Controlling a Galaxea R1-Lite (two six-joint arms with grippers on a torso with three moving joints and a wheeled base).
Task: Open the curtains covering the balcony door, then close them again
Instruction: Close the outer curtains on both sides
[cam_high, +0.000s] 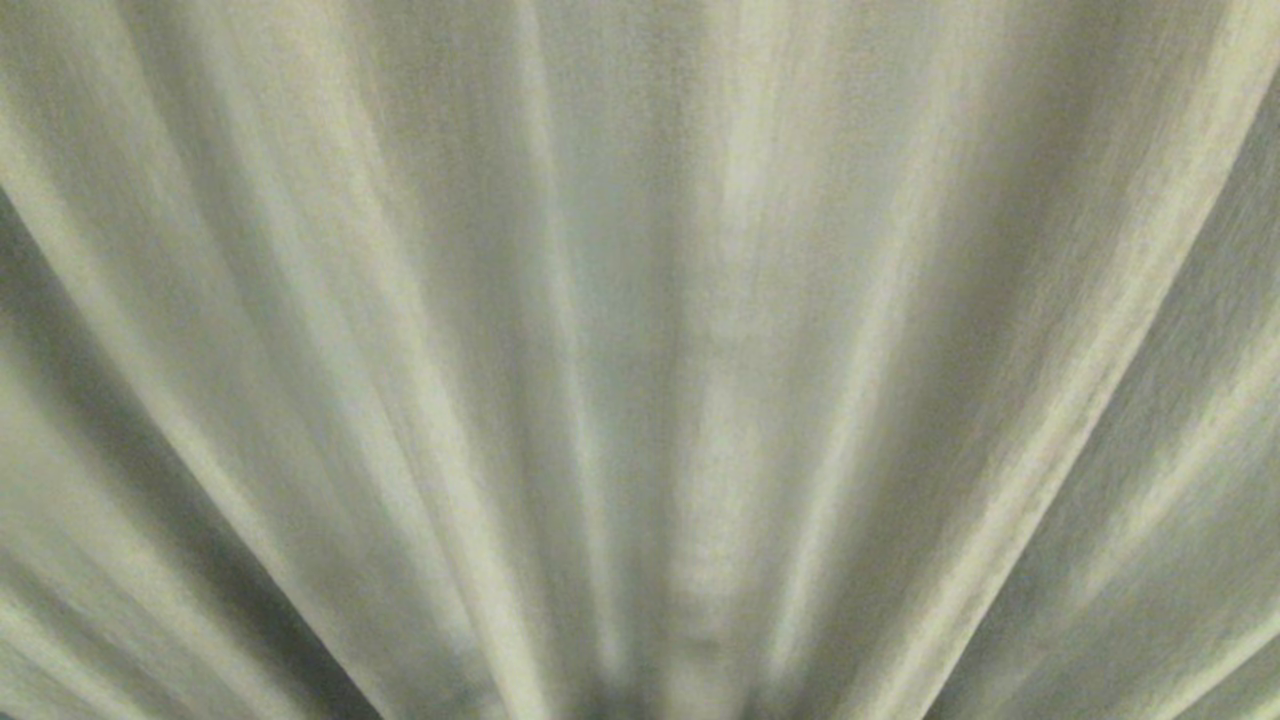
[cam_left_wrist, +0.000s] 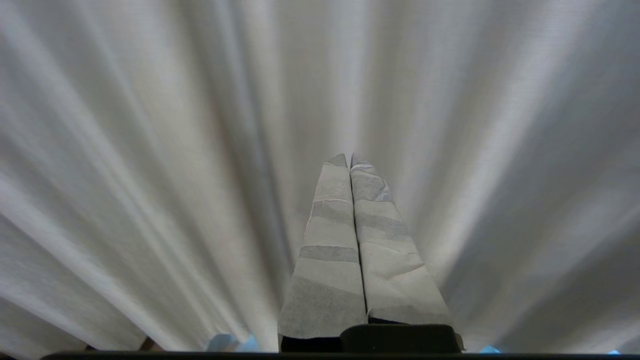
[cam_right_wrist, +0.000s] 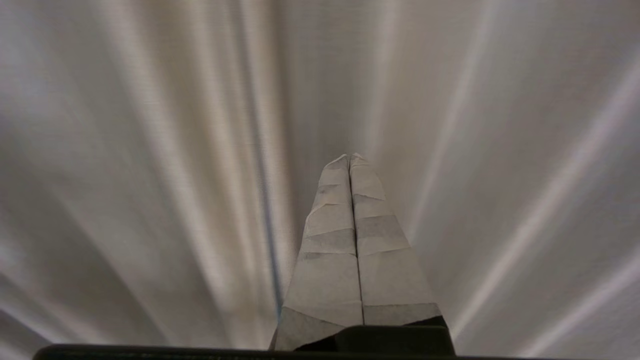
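The curtains (cam_high: 640, 360) fill the whole head view as pale beige-grey pleated fabric, drawn across in close folds. The balcony door is hidden behind them. Neither arm shows in the head view. In the left wrist view my left gripper (cam_left_wrist: 349, 159) points at the curtains (cam_left_wrist: 150, 150), its tape-wrapped fingers (cam_left_wrist: 330, 240) pressed together with nothing between them. In the right wrist view my right gripper (cam_right_wrist: 349, 157) also faces the curtains (cam_right_wrist: 475, 150), its taped fingers (cam_right_wrist: 385, 260) shut and empty. I cannot tell whether either tip touches the fabric.
Small pale blue patches (cam_left_wrist: 230, 343) show at the lower edge of the left wrist view, below the fabric. Folds of cloth fill everything else in all three views.
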